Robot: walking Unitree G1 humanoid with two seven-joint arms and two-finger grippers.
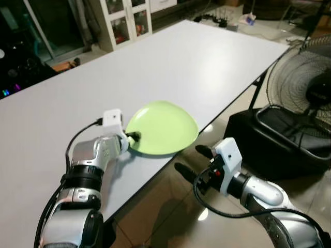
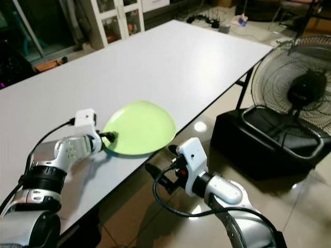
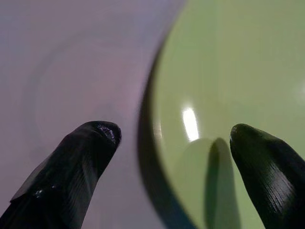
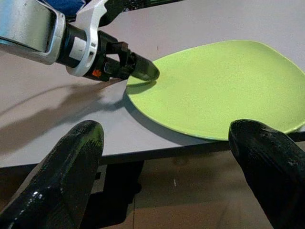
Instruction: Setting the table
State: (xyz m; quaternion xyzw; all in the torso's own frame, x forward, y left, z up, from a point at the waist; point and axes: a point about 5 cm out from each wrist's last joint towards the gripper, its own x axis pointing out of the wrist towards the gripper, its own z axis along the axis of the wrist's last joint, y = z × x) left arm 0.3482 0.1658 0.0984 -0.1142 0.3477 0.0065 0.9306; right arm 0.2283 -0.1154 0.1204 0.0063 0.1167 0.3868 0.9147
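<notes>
The left gripper [image 3: 174,138] straddled the green plate's [image 1: 163,126] rim, fingers parted. The right gripper [image 1: 195,161] hovered wide off the table [image 1: 170,62] edge. Any push risked tipping the overhanging plate floorward.

A long white desk [image 1: 170,67] is seen, with a green plate [image 1: 163,128] laid flat near its front edge.

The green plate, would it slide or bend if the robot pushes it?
The green plate looks rigid and glossy, so it probably slides on the smooth white table rather than bending. It sits at the table's edge, so a push might tip it off.
</notes>
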